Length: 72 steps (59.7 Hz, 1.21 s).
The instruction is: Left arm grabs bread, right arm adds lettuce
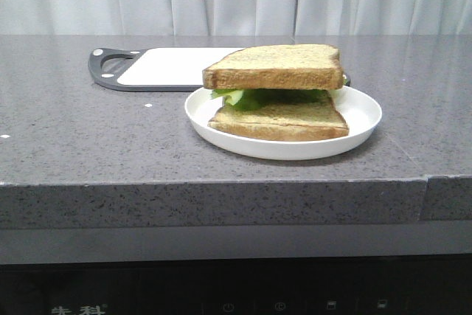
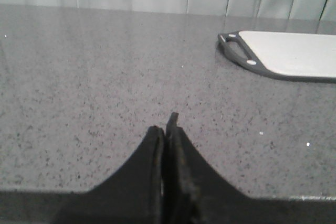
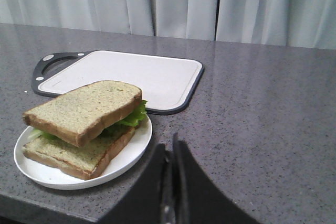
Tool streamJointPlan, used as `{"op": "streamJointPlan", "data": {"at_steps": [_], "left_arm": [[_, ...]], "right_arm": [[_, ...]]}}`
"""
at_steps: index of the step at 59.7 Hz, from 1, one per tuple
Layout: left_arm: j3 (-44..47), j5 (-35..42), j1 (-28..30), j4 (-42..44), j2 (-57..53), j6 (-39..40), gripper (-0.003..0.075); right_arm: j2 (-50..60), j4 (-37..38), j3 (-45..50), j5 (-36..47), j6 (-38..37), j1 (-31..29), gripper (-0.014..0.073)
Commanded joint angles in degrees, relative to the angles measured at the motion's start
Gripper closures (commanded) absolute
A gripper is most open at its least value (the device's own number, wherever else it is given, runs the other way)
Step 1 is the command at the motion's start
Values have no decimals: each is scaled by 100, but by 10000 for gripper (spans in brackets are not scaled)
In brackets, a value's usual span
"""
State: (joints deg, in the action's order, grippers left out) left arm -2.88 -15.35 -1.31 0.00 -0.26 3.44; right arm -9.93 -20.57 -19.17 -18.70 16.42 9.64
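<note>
A sandwich sits on a white plate [image 1: 361, 119]. The thick bread slice [image 1: 274, 66] lies on top, the green lettuce [image 1: 254, 97] under it, and a thinner slice [image 1: 284, 119] at the bottom. The right wrist view shows the same stack: bread [image 3: 84, 109], lettuce [image 3: 134, 115], plate [image 3: 134, 150]. My left gripper [image 2: 167, 124] is shut and empty over bare counter, away from the plate. My right gripper [image 3: 170, 148] is shut and empty, just beside the plate's rim. Neither gripper shows in the front view.
A white cutting board with a dark grey handle rim [image 1: 158, 66] lies behind the plate; it also shows in the left wrist view [image 2: 294, 53] and right wrist view [image 3: 131, 74]. The grey stone counter's front edge [image 1: 221, 182] is near. Curtains hang behind.
</note>
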Motion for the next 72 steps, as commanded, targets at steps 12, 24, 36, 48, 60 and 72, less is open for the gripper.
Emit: {"op": "streamJointPlan", "data": {"at_steps": [12, 24, 36, 48, 60, 72], "left_arm": [[337, 813, 19, -233, -113, 58, 741], [337, 815, 19, -311, -102, 58, 741], [337, 815, 19, -311, -102, 58, 741], [337, 815, 19, -311, -102, 58, 741], [337, 815, 19, -311, -102, 58, 741], [337, 815, 19, -311, -102, 58, 741]], "right_arm": [[-59, -53, -151, 401, 59, -22, 655], [-58, -53, -151, 394, 59, -22, 655], [-58, -53, -151, 394, 59, -22, 655], [-58, -53, -151, 394, 59, -22, 655], [-58, -53, -151, 394, 59, -22, 655], [-58, 44, 77, 919, -154, -46, 655]]}}
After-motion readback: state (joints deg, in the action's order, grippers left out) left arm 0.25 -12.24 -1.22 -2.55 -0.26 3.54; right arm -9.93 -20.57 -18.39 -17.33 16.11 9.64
